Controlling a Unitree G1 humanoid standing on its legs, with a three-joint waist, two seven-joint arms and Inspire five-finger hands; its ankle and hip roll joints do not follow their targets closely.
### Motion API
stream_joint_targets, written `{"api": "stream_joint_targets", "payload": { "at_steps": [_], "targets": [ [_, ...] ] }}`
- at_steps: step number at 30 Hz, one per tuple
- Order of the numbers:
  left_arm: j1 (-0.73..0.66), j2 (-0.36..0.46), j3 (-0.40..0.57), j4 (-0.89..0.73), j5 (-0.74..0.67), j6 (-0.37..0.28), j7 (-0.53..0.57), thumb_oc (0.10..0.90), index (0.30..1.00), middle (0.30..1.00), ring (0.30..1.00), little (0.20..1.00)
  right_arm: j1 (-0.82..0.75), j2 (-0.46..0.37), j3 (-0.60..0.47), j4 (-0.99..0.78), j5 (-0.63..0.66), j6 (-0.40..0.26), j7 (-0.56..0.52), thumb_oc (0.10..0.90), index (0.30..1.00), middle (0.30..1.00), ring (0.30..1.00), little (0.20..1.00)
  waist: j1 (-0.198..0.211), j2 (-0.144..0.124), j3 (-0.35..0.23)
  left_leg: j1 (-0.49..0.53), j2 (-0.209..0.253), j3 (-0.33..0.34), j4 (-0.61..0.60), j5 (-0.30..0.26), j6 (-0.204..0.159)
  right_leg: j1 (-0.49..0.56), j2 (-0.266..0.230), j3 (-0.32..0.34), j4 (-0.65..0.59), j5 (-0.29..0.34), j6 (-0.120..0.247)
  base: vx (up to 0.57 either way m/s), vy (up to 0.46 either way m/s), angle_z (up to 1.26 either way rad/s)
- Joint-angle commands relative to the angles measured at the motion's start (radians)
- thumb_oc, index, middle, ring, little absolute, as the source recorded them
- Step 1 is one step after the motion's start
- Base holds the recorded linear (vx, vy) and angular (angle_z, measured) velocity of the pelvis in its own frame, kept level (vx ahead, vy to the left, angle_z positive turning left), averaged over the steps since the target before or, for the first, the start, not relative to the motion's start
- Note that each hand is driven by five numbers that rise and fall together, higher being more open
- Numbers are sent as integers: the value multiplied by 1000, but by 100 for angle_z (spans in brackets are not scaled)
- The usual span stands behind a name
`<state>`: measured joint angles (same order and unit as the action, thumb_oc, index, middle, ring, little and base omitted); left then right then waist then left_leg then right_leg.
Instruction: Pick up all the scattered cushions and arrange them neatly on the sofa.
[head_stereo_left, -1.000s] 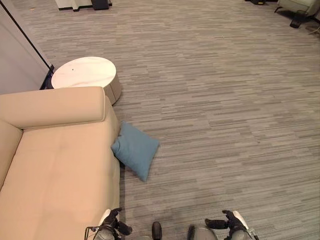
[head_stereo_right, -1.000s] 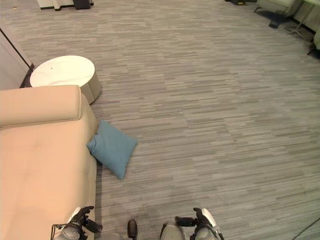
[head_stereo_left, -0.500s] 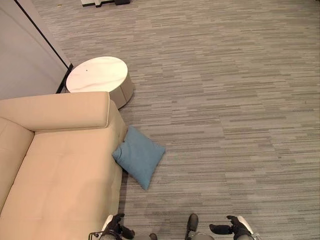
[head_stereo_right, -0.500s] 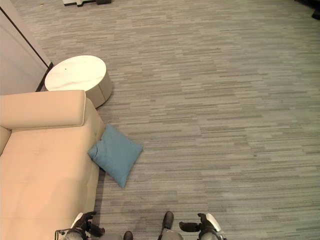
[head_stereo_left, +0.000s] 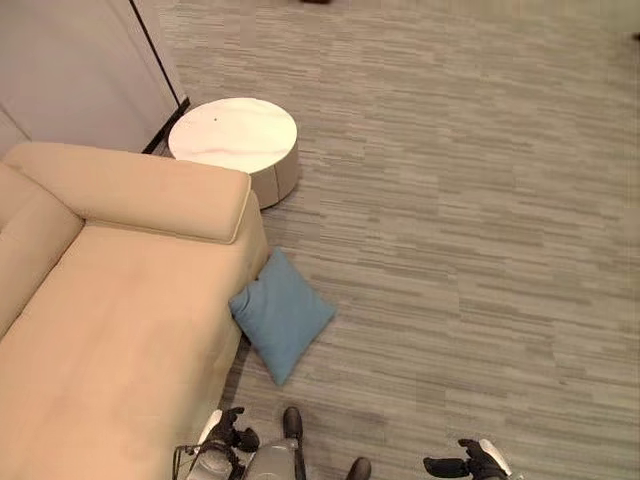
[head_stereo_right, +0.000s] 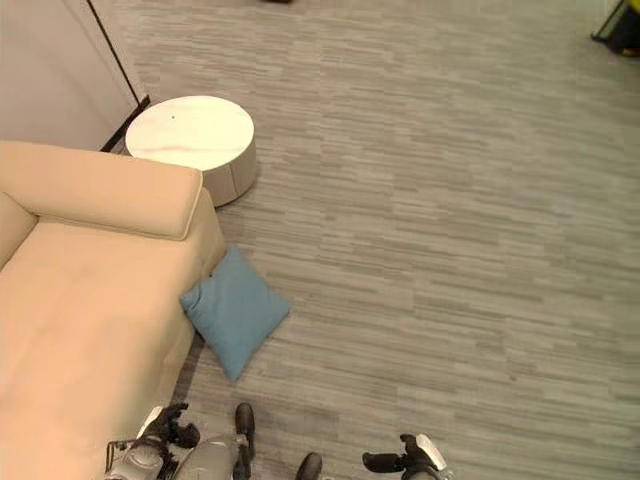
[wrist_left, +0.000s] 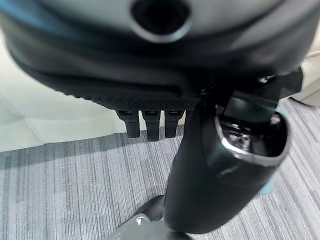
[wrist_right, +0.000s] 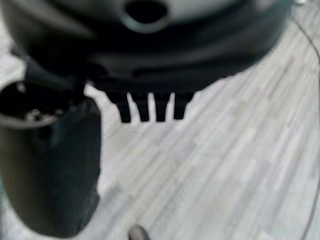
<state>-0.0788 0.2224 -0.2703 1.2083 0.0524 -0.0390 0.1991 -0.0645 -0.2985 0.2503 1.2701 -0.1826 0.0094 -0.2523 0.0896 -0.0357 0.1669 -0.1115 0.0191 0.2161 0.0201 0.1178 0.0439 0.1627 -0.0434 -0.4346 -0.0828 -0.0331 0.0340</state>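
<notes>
We saw a single blue cushion (head_stereo_left: 283, 315) lying on the grey striped carpet floor (head_stereo_left: 460, 220), tilted so that one corner pointed toward the robot and its upper left edge leaned against the front side of the beige sofa (head_stereo_left: 110, 300). The cushion touched the sofa just below the near end of the padded armrest (head_stereo_left: 150, 190). The sofa's seat carried nothing that we could make out.

Beyond the armrest stood a round white side table (head_stereo_left: 235, 135), close to the sofa's end and near a pale wall panel (head_stereo_left: 80, 60). The cushion lay well apart from that table.

Our left hand (head_stereo_left: 232, 436) hung low at the bottom of the head view, just beside the sofa's front edge and near the cushion's lowest corner, though not touching it. In its wrist view the fingers (wrist_left: 147, 125) pointed straight down with the thumb (wrist_left: 225, 165) standing apart; the hand was loose and held nothing.

Our right hand (head_stereo_left: 468, 464) hung at the lower right over bare carpet, well away from the cushion. Its fingers (wrist_right: 150, 107) also hung straight and spread in a row, the thumb (wrist_right: 50, 165) off to one side, and it held nothing.
</notes>
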Motion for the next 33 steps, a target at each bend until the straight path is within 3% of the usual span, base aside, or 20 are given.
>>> {"api": "stream_joint_targets", "payload": {
  "at_steps": [1, 2, 3, 4, 6, 8, 9, 10, 12, 13, 14, 16, 18, 20, 23, 24, 27, 29, 30, 33],
  "targets": [
    [-9, -3, -1, -24, 10, -20, -2, 800, 900, 900, 900, 900, -34, -48, 0, -8, -20, -4, -22, 800, 900, 900, 900, 900, 33, 5, -11, 18, -44, -37, 64, -171, -15, -95, -112, 28, 253, -59, 89, 112, 183, 17],
    [-9, -3, -1, -24, 10, -20, -2, 800, 900, 900, 900, 900, -34, -48, 0, -8, -20, -4, -22, 800, 900, 900, 900, 900, 33, 4, -12, 17, -45, -37, 63, -170, -14, -98, -113, 29, 256, -61, 90, 69, 186, 23],
    [-8, 5, 6, -22, 3, -20, 1, 800, 900, 900, 900, 900, -44, -50, 0, -9, -29, -2, -18, 800, 900, 900, 900, 900, 38, 13, -3, 49, -51, -49, 55, -187, 11, -145, -170, 19, 413, -23, 130, 122, 144, 17],
    [-14, 11, 2, -23, 6, -19, 1, 800, 900, 900, 900, 900, -49, -50, 3, -11, -31, -4, -19, 800, 900, 900, 900, 900, 30, 17, 9, 59, -54, -71, 59, -191, 21, -186, -180, 45, 508, 6, 136, 121, 143, 19],
    [-15, 14, 0, -24, 6, -21, 2, 800, 900, 900, 900, 900, -51, -49, 3, -12, -32, -6, -19, 800, 900, 900, 900, 900, 22, 23, 15, 78, -57, -91, 55, -194, 28, -216, -183, 72, 560, 14, 133, 77, 53, 55],
    [-10, 17, 3, -25, 2, -23, 4, 800, 900, 900, 900, 900, -51, -47, 2, -16, -31, -8, -20, 800, 900, 900, 900, 900, 21, 29, 20, 105, -61, -113, 45, -203, 35, -236, -208, 74, 577, 32, 127, 161, -19, 99],
    [-8, 23, 11, -14, -1, -24, 7, 800, 900, 900, 900, 900, -58, -44, 0, -16, -30, -9, -20, 800, 900, 900, 900, 900, 40, 27, 16, 130, -56, -131, 22, -221, 27, -230, -250, 47, 519, 32, 138, 148, -120, 85],
    [-10, 25, 12, -4, 5, -27, 7, 800, 900, 900, 900, 900, -62, -43, -1, -15, -31, -9, -19, 800, 900, 900, 900, 900, 43, 29, 19, 129, -49, -139, 14, -204, 24, -232, -258, 26, 466, 53, 127, 147, -149, 40],
    [-7, 30, 13, 3, 8, -29, 11, 800, 900, 900, 900, 900, -67, -41, 4, -23, -30, -12, -17, 800, 900, 900, 900, 900, 45, 24, 22, 144, -45, -181, 0, -202, 13, -253, -243, 72, 388, 61, 132, 122, -177, 27],
    [-7, 32, 10, 6, 15, -31, 15, 800, 900, 900, 900, 900, -67, -42, 7, -32, -26, -14, -14, 800, 900, 900, 900, 900, 35, 16, 25, 157, -49, -231, -11, -204, 1, -281, -202, 185, 303, 75, 143, 138, -179, 35],
    [-7, 33, 10, 6, 15, -31, 15, 800, 900, 900, 900, 900, -67, -41, 7, -32, -26, -14, -14, 800, 900, 900, 900, 900, 34, 16, 23, 154, -49, -231, -11, -202, 1, -283, -202, 184, 300, 78, 143, 154, -189, 67],
    [-13, 30, 2, 12, 20, -34, 20, 800, 900, 900, 900, 900, -66, -40, 13, -43, -19, -17, -11, 800, 900, 900, 900, 900, 15, 8, 26, 164, -54, -287, -12, -208, -13, -307, -161, 312, 240, 95, 155, 154, -178, 75],
    [-22, 27, -9, 19, 26, -35, 22, 800, 900, 900, 900, 900, -65, -37, 17, -45, -16, -21, -8, 800, 900, 900, 900, 900, -2, 0, 22, 165, -59, -333, -11, -214, -24, -333, -130, 378, 198, 105, 156, 149, -175, 89],
    [-30, 20, -17, 23, 33, -38, 12, 800, 900, 900, 900, 900, -57, -34, 21, -36, -18, -21, 3, 800, 900, 900, 900, 900, -9, -10, 11, 167, -61, -371, -3, -230, -40, -293, -138, 359, 128, 88, 151, 160, -244, 121],
    [-40, 15, -25, 21, 29, -36, 16, 800, 900, 900, 900, 900, -64, -33, 30, -38, -14, -29, 1, 800, 900, 900, 900, 900, -19, -9, 7, 155, -41, -401, 1, -218, -63, -285, -116, 350, 154, 79, 135, 135, -322, 99],
    [-44, 12, -32, 7, 23, -39, 9, 800, 900, 900, 900, 900, -61, -35, 27, -42, -9, -37, 2, 800, 900, 900, 900, 900, -24, -8, -4, 135, -13, -415, 26, -219, -86, -256, -109, 311, 128, 60, 118, 140, -310, 54],
    [-53, 4, -44, 7, 22, -34, 8, 800, 900, 900, 900, 900, -72, -45, 26, -51, 8, -47, -9, 800, 900, 900, 900, 900, -34, -8, 11, 54, 5, -413, 159, -190, -121, -204, -95, 266, 96, 36, 80, 80, -269, 80],
    [-55, 0, -46, 2, 17, -32, 7, 800, 900, 900, 900, 900, -77, -50, 26, -52, 13, -45, -14, 800, 900, 900, 900, 900, -37, -9, 23, 7, 9, -382, 219, -166, -125, -191, -98, 246, 90, 30, 68, -14, -113, 72],
    [-53, -4, -47, -1, 18, -29, 5, 800, 900, 900, 900, 900, -73, -54, 22, -54, 18, -40, -13, 800, 900, 900, 900, 900, -44, -15, 35, -43, 29, -272, 279, -168, -111, -161, -100, 215, 80, 16, 54, -17, -137, 42],
    [-43, -6, -45, 0, 21, -26, -2, 800, 900, 900, 900, 900, -61, -58, 17, -51, 22, -34, -11, 800, 900, 900, 900, 900, -56, -22, 27, -71, 36, -135, 271, -201, -84, -138, -96, 170, 62, 3, 50, 35, -100, 81]
  ]
}}
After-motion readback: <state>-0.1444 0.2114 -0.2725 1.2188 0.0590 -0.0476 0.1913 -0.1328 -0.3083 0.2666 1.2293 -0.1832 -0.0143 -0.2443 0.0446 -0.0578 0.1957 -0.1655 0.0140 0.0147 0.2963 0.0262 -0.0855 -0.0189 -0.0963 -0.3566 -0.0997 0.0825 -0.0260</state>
